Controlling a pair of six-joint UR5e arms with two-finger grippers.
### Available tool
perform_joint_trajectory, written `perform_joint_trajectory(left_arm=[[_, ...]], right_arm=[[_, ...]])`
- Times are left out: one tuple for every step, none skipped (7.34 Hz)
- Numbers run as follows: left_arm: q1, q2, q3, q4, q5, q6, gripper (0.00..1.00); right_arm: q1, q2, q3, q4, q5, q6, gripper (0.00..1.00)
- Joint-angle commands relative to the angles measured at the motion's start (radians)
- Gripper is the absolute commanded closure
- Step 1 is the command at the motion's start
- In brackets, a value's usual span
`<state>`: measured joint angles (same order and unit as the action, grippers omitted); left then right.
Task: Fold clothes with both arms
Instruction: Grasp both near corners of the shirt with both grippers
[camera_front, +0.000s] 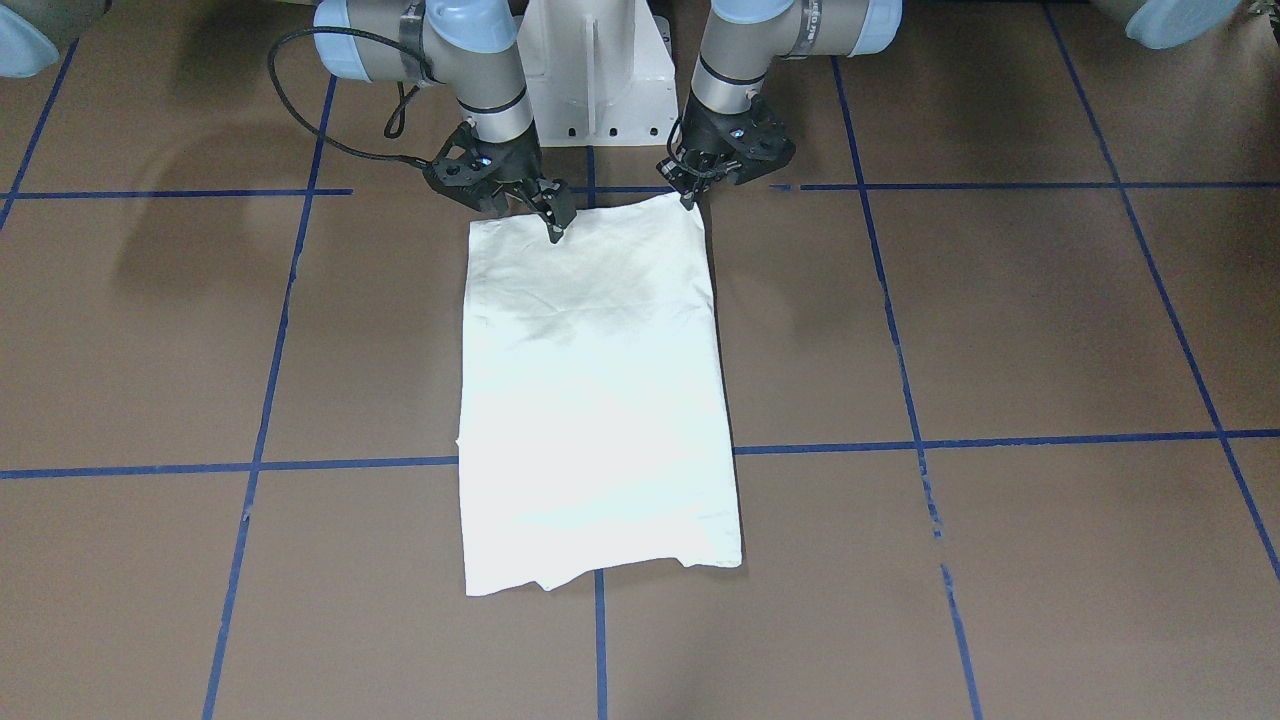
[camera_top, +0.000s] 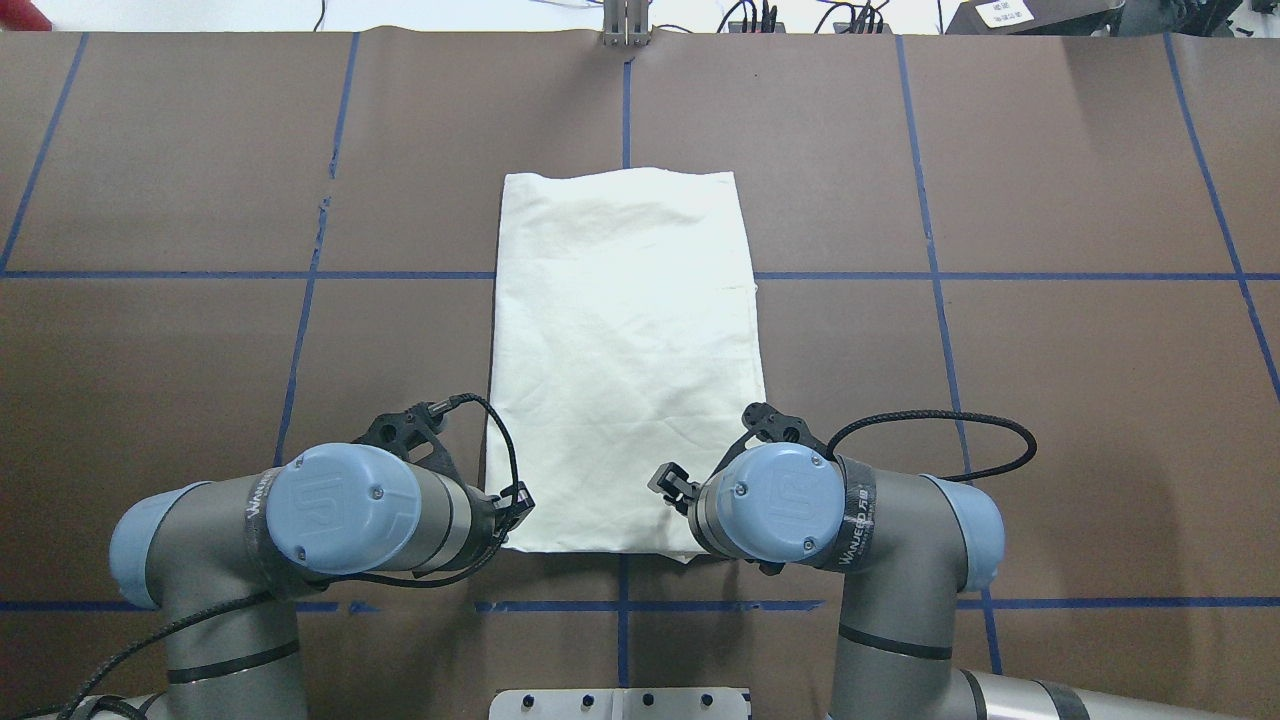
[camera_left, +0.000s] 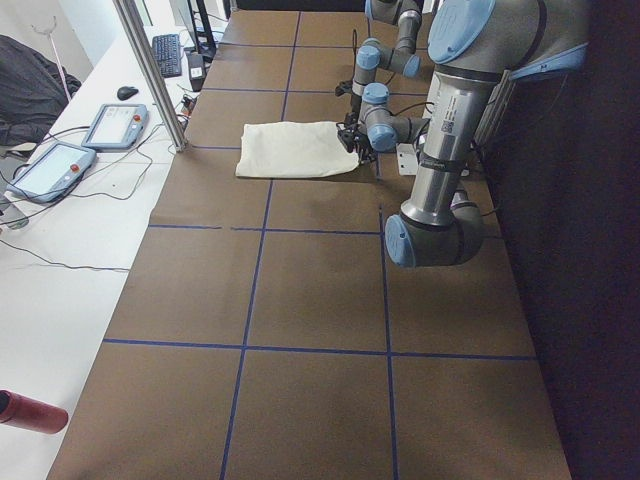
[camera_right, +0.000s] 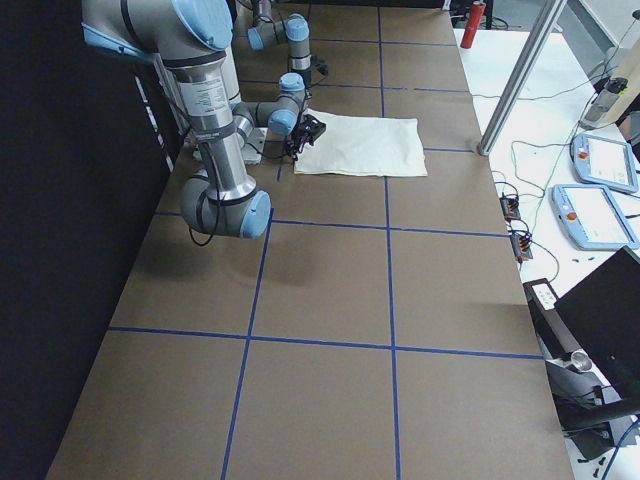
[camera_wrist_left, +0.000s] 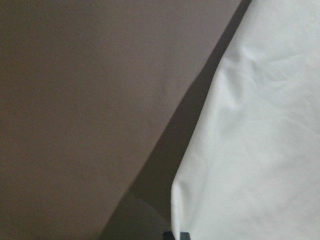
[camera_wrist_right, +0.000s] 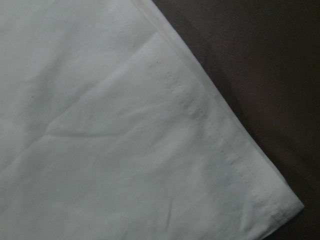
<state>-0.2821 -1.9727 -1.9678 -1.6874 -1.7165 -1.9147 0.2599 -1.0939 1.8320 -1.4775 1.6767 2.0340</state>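
The cream-white shirt (camera_front: 600, 400) lies flat on the brown table as a long folded rectangle with its plain side up (camera_top: 625, 350); the cat print is hidden. My left gripper (camera_front: 689, 198) is down at the shirt's near corner (camera_top: 517, 503). Its wrist view shows the shirt's edge (camera_wrist_left: 260, 125) with a shadow under it. My right gripper (camera_front: 554, 228) hovers over the shirt just inside its other near corner (camera_top: 668, 483). Its wrist view shows that hemmed corner (camera_wrist_right: 240, 165) lying flat. My left gripper is shut on the shirt and my right gripper is open.
The white pedestal base (camera_front: 595, 70) stands just behind the shirt's near edge. Blue tape lines (camera_top: 625, 100) grid the table. A metal post (camera_left: 150, 70), teach pendants (camera_left: 110, 125) and a red bottle (camera_left: 30, 412) sit on the white far side.
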Motion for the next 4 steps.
perform_joint_trajectory(left_arm=[[0.0, -0.003, 0.0, 0.0, 0.0, 0.0, 1.0], [0.001, -0.005, 0.0, 0.0, 0.0, -0.001, 1.0], [0.0, -0.005, 0.0, -0.002, 0.0, -0.001, 1.0], [0.0, -0.003, 0.001, -0.002, 0.0, -0.001, 1.0]], right_arm=[[-0.01, -0.021, -0.003, 0.0, -0.002, 0.012, 0.0], [-0.01, -0.021, -0.005, -0.001, -0.003, 0.014, 0.0], [-0.011, -0.021, -0.007, -0.004, -0.006, 0.014, 0.0], [-0.011, -0.018, -0.01, -0.004, -0.008, 0.012, 0.0]])
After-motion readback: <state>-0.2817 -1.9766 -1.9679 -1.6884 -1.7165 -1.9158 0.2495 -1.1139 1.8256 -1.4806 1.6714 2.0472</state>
